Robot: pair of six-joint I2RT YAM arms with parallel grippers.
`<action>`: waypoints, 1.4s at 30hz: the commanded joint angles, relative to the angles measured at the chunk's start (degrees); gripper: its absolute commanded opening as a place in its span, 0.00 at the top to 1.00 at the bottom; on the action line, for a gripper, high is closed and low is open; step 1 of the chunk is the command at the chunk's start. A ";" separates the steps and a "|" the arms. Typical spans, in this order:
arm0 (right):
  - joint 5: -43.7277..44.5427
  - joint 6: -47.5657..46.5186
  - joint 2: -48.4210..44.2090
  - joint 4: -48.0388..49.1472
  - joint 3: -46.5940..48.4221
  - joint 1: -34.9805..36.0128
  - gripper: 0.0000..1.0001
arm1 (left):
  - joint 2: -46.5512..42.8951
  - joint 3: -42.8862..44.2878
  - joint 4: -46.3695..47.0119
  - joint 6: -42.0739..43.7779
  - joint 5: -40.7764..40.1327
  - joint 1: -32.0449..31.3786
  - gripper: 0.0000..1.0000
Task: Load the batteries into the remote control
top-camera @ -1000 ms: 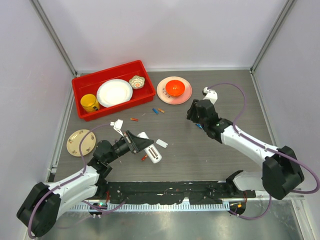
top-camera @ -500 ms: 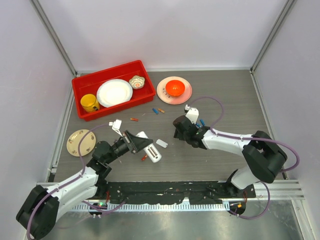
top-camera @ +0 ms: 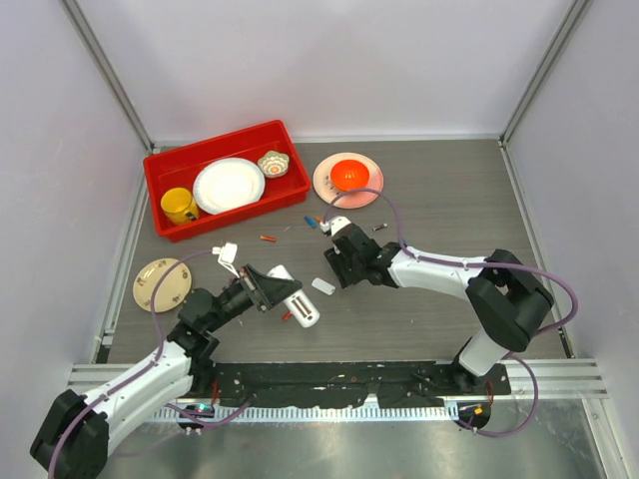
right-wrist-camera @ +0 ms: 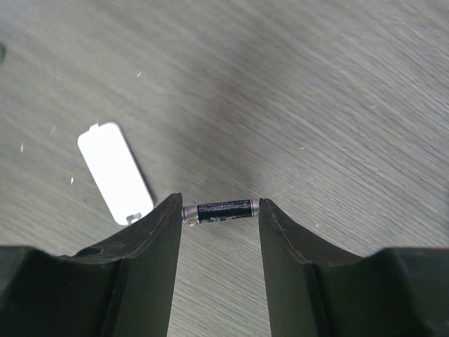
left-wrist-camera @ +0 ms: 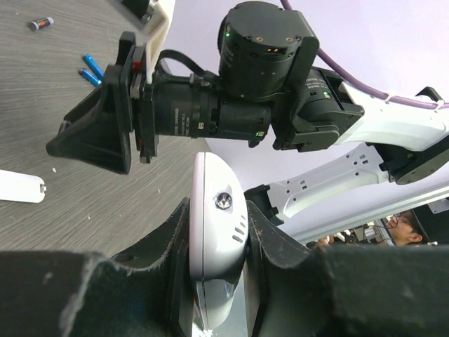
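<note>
Bench (top-camera: 439,200): dark grey wood-grain top, matte, with a few light specks in the wrist views. Plain pale walls (top-camera: 329,60) on three sides, and aluminium posts (top-camera: 110,75) run up the back corners. A black mounting plate (top-camera: 329,384) lies along the near edge under both arm bases.

Left gripper (left-wrist-camera: 217,219) is clamped narrow on the remote control (top-camera: 298,302). The remote is held off the bench left of centre, on edge between the pads, rounded end towards the wrist camera.

Right gripper (right-wrist-camera: 219,219) is about half wide and holds a dark battery (right-wrist-camera: 217,210) end to end between its fingers. It sits low over mid-bench, just beside the loose white cover (right-wrist-camera: 114,173), which lies flat on the surface.

Loose batteries on the bench:
- an orange-red one (top-camera: 268,239) in front of the red bin (top-camera: 160,165)
- blue ones (top-camera: 311,222) just behind the right wrist
- a red one (top-camera: 287,315) beside the remote's near end

The bin is back left and holds a yellow mug (top-camera: 179,206), a white plate (top-camera: 229,186) and a small patterned bowl (top-camera: 273,163). A pink plate (top-camera: 321,185) with an orange bowl (top-camera: 349,175) on it sits just right of the bin. A cream saucer (top-camera: 162,283) is at the left edge.
</note>
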 commanded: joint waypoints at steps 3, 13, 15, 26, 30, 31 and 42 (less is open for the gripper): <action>-7.88 -14.36 0.87 -4.13 1.95 0.37 0.94 | -1.85 -0.12 0.98 1.07 1.55 -0.10 1.00; -6.92 -13.58 5.35 -7.65 3.01 0.37 0.83 | -2.47 -0.48 0.37 0.98 1.03 -0.10 1.00; -6.30 -12.97 5.79 -8.18 3.36 0.37 0.73 | -2.56 -0.56 0.28 0.89 0.85 -0.10 1.00; 2.83 -4.71 -2.72 -5.46 3.27 0.37 0.11 | -3.52 -0.83 -1.92 1.15 0.06 -0.10 1.00; 11.52 4.07 -7.64 -2.74 2.05 0.29 0.10 | -4.49 -0.83 -3.76 1.42 -0.29 -0.10 1.00; 11.54 6.61 -8.96 -0.65 0.31 -0.06 0.10 | -4.67 -0.92 -4.02 1.42 -0.46 -0.10 1.00; 15.57 51.18 -14.79 4.06 -13.08 -0.60 0.26 | -4.14 -2.06 -3.41 -0.69 -3.45 -0.10 1.00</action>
